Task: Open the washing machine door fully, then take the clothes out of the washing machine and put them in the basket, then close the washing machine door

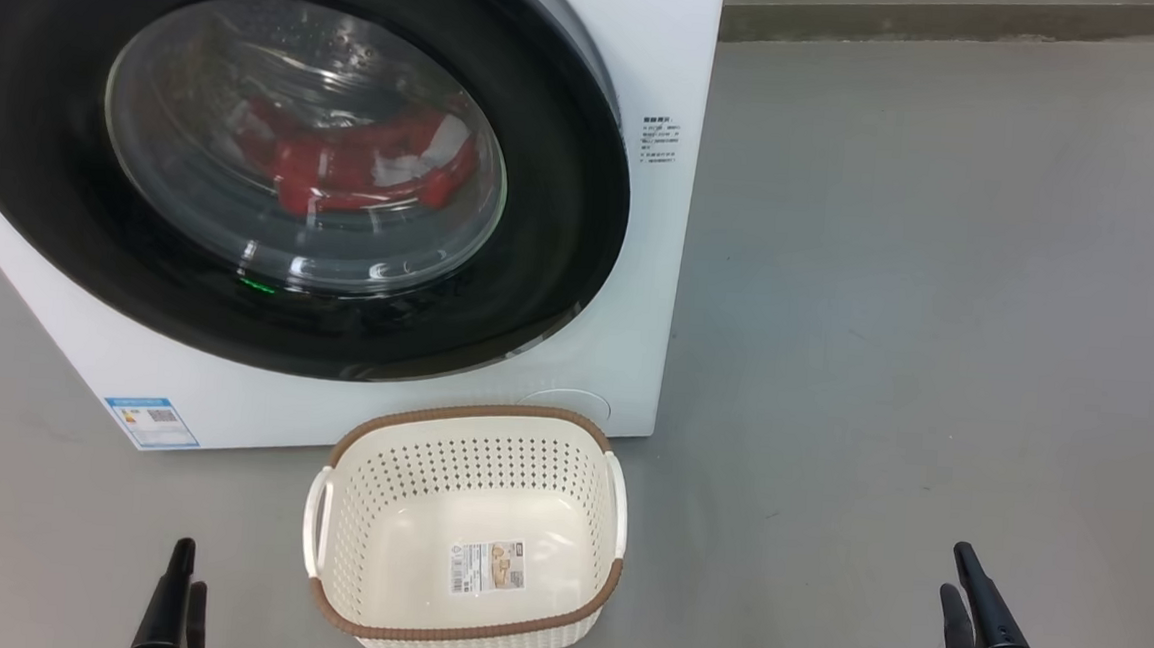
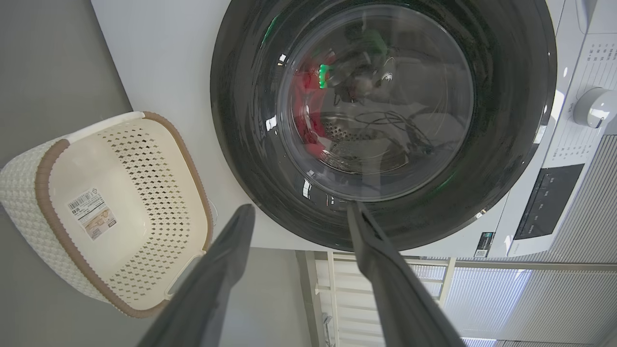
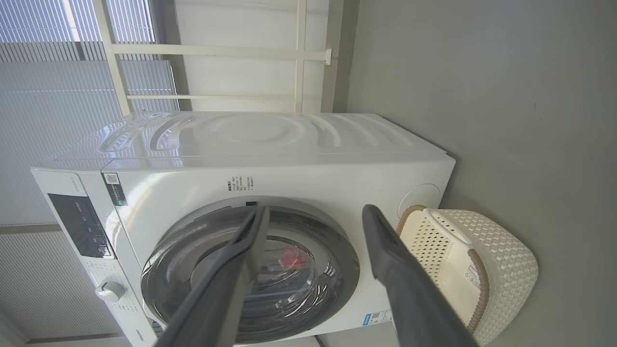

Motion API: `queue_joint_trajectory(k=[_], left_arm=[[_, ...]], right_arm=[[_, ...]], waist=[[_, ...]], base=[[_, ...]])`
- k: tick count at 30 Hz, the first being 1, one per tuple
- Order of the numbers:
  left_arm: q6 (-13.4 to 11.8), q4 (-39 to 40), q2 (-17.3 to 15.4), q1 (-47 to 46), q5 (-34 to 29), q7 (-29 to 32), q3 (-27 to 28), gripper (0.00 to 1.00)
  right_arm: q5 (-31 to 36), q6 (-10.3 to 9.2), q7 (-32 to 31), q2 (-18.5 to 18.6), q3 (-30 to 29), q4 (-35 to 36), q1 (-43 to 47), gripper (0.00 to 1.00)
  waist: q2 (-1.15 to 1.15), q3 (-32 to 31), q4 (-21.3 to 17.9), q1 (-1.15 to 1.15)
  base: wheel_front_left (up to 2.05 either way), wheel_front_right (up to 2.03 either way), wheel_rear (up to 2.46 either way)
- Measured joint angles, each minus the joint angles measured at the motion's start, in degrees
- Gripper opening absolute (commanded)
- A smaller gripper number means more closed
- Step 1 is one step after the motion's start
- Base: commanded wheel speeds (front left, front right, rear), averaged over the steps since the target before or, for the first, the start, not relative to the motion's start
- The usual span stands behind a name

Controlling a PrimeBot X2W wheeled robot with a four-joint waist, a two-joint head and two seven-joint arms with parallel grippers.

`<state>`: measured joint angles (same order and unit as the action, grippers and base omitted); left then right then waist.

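Step one in hand: washing machine door [image 1: 564, 213] shut, clothes [image 1: 346, 165] behind its glass, basket [image 1: 471, 413] empty just before the washing machine [image 1: 655, 269], left gripper [image 2: 300, 207] and right gripper [image 3: 315, 209] spread-fingered, holding nothing, so next, I'd say, one reaches for the door's rim.

washing machine door [image 1: 543, 222] shut | clothes [image 1: 346, 165] inside | basket [image 1: 471, 414] just before washing machine [image 1: 652, 269]

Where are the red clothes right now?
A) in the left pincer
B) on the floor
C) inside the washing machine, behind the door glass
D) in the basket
C: the clothes show red through the glass of the washing machine door, and the basket holds no garment.
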<state>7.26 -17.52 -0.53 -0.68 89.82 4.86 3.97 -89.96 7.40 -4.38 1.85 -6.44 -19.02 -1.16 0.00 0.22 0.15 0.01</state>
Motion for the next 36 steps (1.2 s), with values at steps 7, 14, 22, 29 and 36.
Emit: queue_joint_trajectory(k=[7,14,22,29,36], left_arm=[[0.00,1.19,-0.35,0.16,-5.81,-1.21,-0.19,1.00],[0.00,2.40,-0.37,0.25,-12.38,-2.47,-0.62,1.00],[-0.01,3.41,-0.43,0.76,-19.63,-3.76,-1.13,1.00],[-0.01,4.39,-0.43,1.49,-24.94,-4.97,-1.67,1.00],[-0.01,5.33,-0.45,1.60,-30.54,-6.11,-1.91,1.00]], right_arm=[[4.11,0.00,1.04,0.40,0.94,0.35,0.00,1.00],[9.22,0.00,2.21,0.74,2.10,0.56,0.00,1.00],[16.05,0.00,3.57,1.19,3.13,0.78,0.00,1.00],[21.04,0.00,4.60,1.53,4.09,0.89,0.00,1.00],[26.44,0.00,5.67,1.96,5.39,1.15,0.00,1.00]], waist=[[0.00,0.08,0.06,0.00],[0.00,0.10,0.10,0.00],[0.00,0.07,0.20,0.00],[0.00,0.04,0.34,-0.01],[0.00,0.03,0.45,-0.01]], base=[[0.00,0.00,0.00],[0.00,0.00,0.00],[0.00,0.00,0.00],[0.00,0.00,0.00],[0.00,0.00,0.00]])
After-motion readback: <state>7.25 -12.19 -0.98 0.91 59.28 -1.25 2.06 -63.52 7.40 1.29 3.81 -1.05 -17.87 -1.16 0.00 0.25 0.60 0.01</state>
